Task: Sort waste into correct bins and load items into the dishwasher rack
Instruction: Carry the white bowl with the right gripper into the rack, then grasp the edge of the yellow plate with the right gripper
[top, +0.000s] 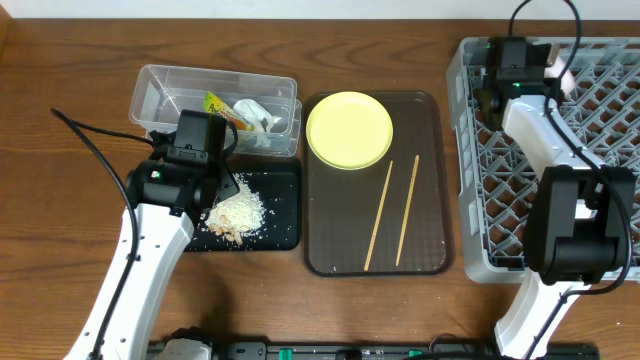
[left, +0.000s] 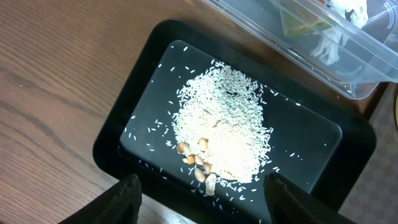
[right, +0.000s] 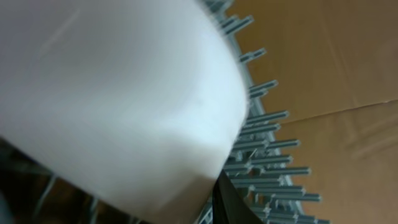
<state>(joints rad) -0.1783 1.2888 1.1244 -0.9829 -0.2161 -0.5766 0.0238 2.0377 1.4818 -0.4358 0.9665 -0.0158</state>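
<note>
Rice in black tray, white dish at rack

One plate (top: 349, 130) and two chopsticks (top: 379, 215) lay on the brown tray (top: 330, 225). One tub (top: 160, 90) held one wrapper (top: 218, 102) and one paper wad (top: 258, 118). One black tray (left: 118, 132) carried a rice heap (left: 224, 124) with several brown bits at its edge. The left fingers (left: 127, 199) hung spread wide above that tray, holding nothing. At the one rack (top: 590, 140), a white dish (right: 112, 93) sat against the right fingers (right: 233, 202); only one showed, so whether they clamped it could not be told.

Bright even light, blurry right-wrist close-up.
</note>
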